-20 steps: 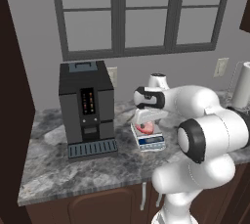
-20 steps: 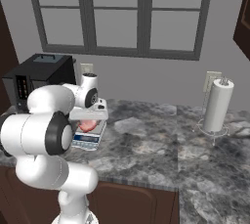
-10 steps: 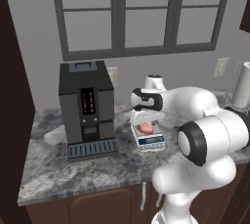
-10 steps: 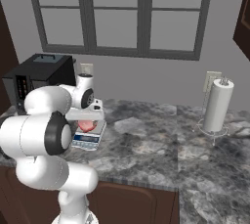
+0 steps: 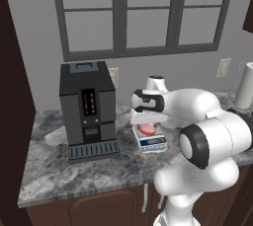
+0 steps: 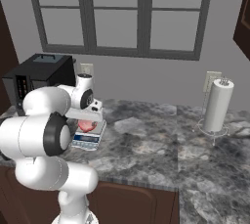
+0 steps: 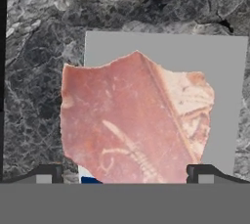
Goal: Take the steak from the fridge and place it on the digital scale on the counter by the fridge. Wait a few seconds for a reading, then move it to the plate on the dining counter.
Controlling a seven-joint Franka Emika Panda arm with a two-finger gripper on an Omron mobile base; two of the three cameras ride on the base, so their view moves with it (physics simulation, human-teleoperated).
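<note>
Arm lifted; pink-red marbled steak (image 7: 134, 120) flat on scale (image 7: 166, 47).

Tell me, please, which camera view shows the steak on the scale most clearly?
The hand view: it looks straight down on the steak, so most of its pink-red surface and outline on the digital scale are clear. In the left base view the steak is a small patch below the arm; in the right base view it is also small and partly hidden.

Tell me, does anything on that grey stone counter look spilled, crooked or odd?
Nothing stands out. The pink-red raw steak lies flat on the small silver-white digital scale, the open gripper above it, and the tall black coffee machine stands upright beside them.
</note>
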